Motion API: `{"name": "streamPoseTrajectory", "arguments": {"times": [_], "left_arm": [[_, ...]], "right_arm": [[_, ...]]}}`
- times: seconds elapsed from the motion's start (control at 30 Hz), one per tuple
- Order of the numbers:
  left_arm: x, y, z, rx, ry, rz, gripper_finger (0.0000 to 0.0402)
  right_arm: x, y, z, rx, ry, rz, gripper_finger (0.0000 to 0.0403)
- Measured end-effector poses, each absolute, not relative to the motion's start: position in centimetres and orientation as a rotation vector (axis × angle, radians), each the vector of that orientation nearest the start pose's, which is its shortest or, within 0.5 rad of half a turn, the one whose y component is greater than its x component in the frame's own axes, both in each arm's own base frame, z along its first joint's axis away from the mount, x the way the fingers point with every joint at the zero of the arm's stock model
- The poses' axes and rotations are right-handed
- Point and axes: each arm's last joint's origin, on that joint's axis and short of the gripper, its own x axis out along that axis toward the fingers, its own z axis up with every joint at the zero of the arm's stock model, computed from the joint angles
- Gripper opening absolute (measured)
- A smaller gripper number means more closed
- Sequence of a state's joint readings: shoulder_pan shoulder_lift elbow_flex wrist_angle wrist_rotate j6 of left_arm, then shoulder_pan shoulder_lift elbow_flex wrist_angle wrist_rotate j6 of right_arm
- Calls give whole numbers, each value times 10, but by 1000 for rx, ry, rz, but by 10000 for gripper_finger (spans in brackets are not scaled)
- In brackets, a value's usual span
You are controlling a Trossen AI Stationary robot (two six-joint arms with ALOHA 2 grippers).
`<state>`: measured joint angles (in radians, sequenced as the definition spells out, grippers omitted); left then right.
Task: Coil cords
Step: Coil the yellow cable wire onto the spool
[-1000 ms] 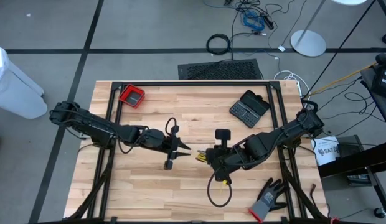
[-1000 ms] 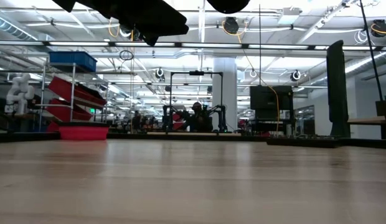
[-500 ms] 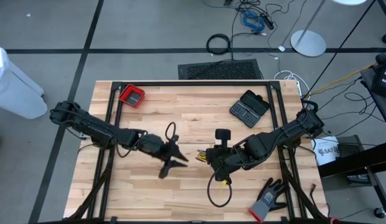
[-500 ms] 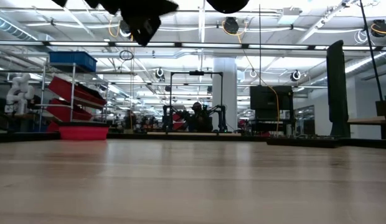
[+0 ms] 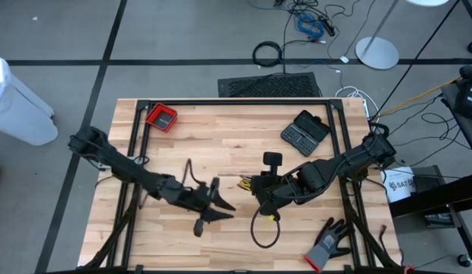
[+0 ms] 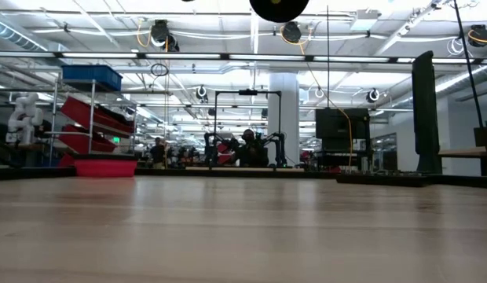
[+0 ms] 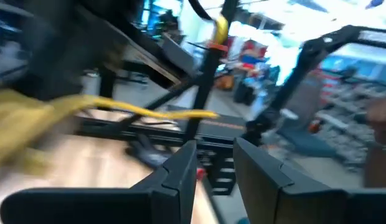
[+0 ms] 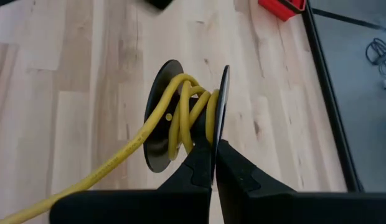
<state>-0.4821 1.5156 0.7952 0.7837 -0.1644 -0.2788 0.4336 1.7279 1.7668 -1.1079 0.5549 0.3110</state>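
The right gripper has its jaws pressed together, pinching the thin rim of a flat black spool with two round discs. A yellow cord, smooth and rubbery, is wound in several loops around the spool's core, and its free end trails off across the counter of pale wooden planks. From above, this gripper sits near the counter's middle, with its own thin black cable looping in the air beside it.

The left gripper hangs over the counter's front left part. Its jaws stand partly spread, a narrow gap between the two dark flat fingers, and hold nothing.
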Motion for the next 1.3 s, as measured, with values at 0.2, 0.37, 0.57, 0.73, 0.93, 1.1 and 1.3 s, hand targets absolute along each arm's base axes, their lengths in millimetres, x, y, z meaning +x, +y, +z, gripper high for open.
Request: {"name": "streamPoseTrajectory", "arguments": {"times": [0.2, 0.37, 0.57, 0.73, 0.93, 1.1, 1.3], "left_arm": [[311, -165, 218, -460, -138, -373, 112], [321, -170, 189, -564, -297, -389, 112], [350, -172, 158, -610, -276, -356, 112], [376, -178, 161, -649, -305, -463, 112], [389, -179, 167, -724, -325, -513, 112], [395, -167, 167, -780, -311, -525, 112], [401, -151, 168, -832, -283, -579, 112]], "right_arm": [[325, 127, 353, -231, 908, -258, 0], [325, 127, 353, -255, 901, -271, 0], [324, 126, 355, -265, 887, -292, 0], [324, 126, 355, -264, 885, -292, 0], [322, 125, 357, -264, 885, -290, 0], [316, 124, 364, -255, 869, -286, 0], [312, 127, 367, -257, 855, -277, 0]]}}
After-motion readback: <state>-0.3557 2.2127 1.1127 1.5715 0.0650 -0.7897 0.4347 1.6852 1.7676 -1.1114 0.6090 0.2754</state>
